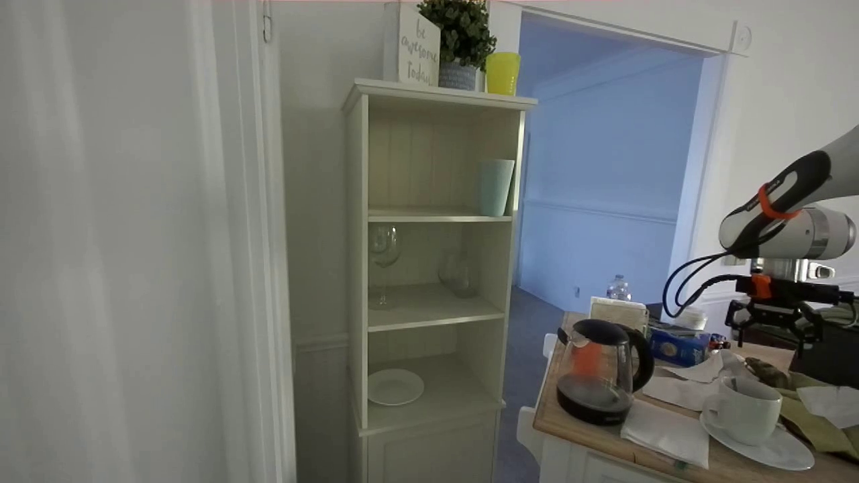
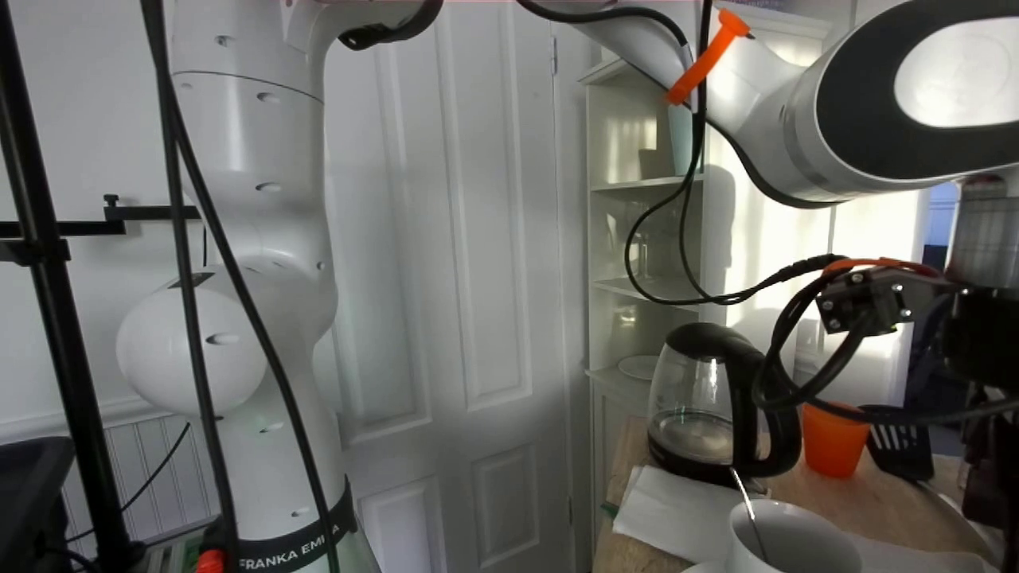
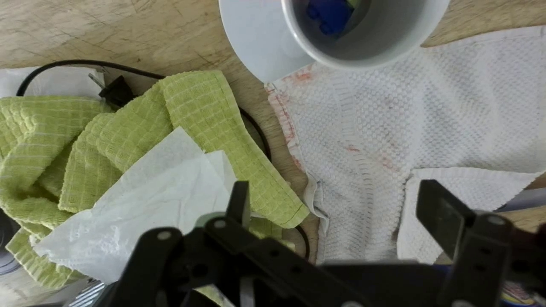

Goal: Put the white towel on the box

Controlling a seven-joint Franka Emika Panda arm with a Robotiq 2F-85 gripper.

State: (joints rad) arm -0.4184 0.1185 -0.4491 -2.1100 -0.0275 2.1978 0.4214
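Observation:
The white towel [image 3: 375, 136] lies spread on the wooden table in the wrist view, with reddish stains and one corner folded over. In an exterior view it appears as white cloth [image 1: 679, 392] between the kettle and the cup. A blue box [image 1: 679, 345] stands behind it; only a sliver of blue shows low in the wrist view. I cannot tell whether this is the task's box, as a dark box-like thing [image 1: 832, 352] stands at the right. My gripper [image 3: 339, 202] is open and empty above the towel's near part; it hangs over the table in an exterior view [image 1: 772, 335].
A white cup [image 3: 371, 38] on a saucer holds a blue object. A green towel [image 3: 128, 128] with white paper on it lies beside a black cord. A glass kettle [image 1: 597, 376], folded white cloth [image 1: 668, 429], orange cup [image 2: 836, 442] and black spatula [image 2: 903, 450] share the table.

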